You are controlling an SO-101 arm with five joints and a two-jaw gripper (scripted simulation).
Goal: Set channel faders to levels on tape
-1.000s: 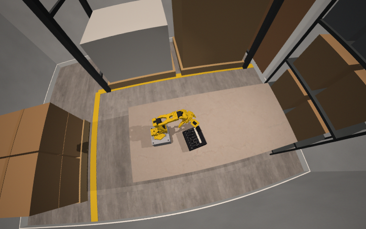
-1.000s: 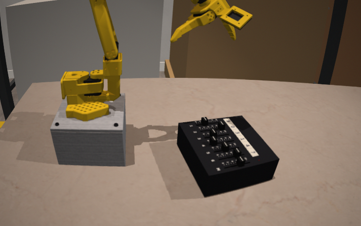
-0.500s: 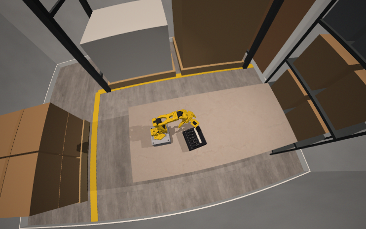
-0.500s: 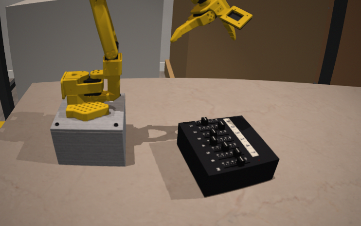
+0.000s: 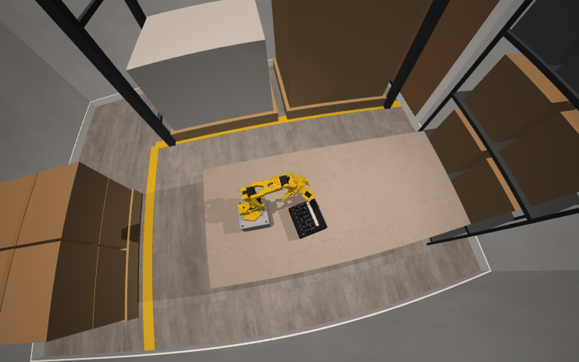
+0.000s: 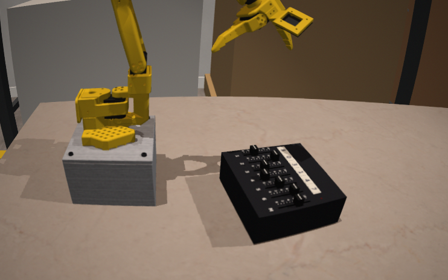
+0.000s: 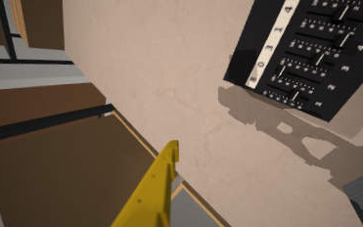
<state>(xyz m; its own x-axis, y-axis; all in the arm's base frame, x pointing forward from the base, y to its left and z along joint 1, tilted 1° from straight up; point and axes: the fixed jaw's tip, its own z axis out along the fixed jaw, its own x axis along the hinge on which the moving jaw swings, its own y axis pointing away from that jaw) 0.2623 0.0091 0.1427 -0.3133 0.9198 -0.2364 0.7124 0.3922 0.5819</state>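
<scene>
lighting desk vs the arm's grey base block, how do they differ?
The lighting desk is black; the base block is grey. The desk's top carries fader knobs and a white tape strip; the block's top carries the yellow arm. The desk sits skewed and lower; the block sits square and taller. Both rest on the table.
</scene>
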